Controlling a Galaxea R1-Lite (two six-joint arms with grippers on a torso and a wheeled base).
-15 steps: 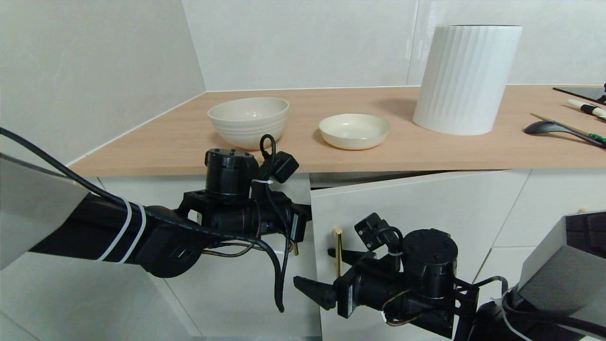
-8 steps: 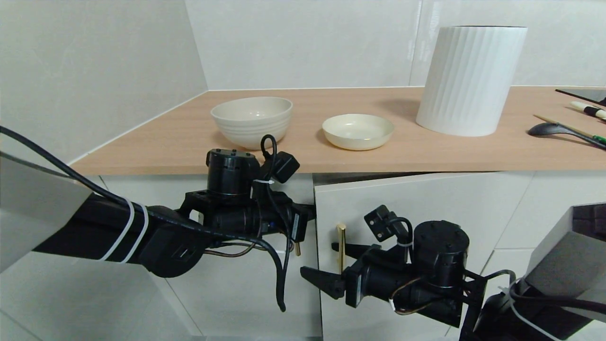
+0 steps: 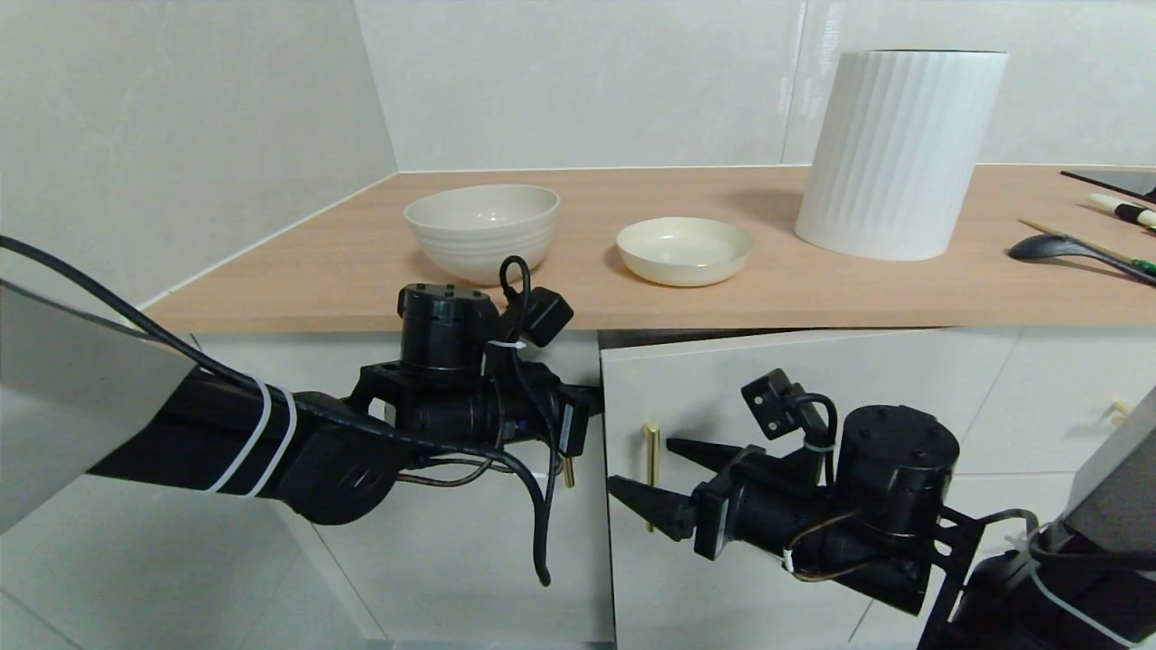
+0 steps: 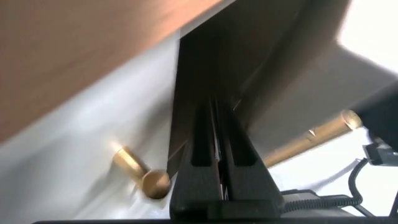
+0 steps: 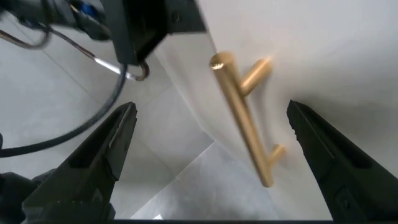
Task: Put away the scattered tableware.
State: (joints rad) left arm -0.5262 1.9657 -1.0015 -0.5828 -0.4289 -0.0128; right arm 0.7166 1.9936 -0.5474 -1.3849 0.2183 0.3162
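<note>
On the wooden counter [image 3: 343, 280] stand a large cream bowl [image 3: 479, 230] and a small shallow cream dish [image 3: 685, 250]. Below them, the right cabinet door [image 3: 795, 388] is slightly ajar, with a dark gap along its top. My left gripper [image 3: 589, 397] [image 4: 216, 109] is shut, its fingers pushed into the gap at that door's edge. My right gripper [image 3: 652, 467] [image 5: 217, 155] is open in front of the door. The door's gold handle [image 3: 651, 451] [image 5: 242, 118] lies between its fingertips, untouched.
A tall white ribbed container [image 3: 899, 153] stands on the counter to the right. A dark spoon [image 3: 1048, 246] and chopsticks [image 3: 1120, 212] lie at the far right. The left cabinet door has a small gold handle [image 4: 140, 174] beside my left gripper.
My right gripper has risen and moved to the right, staying open around the handle. The door's top gap looks a little narrower. The left arm has barely moved.
</note>
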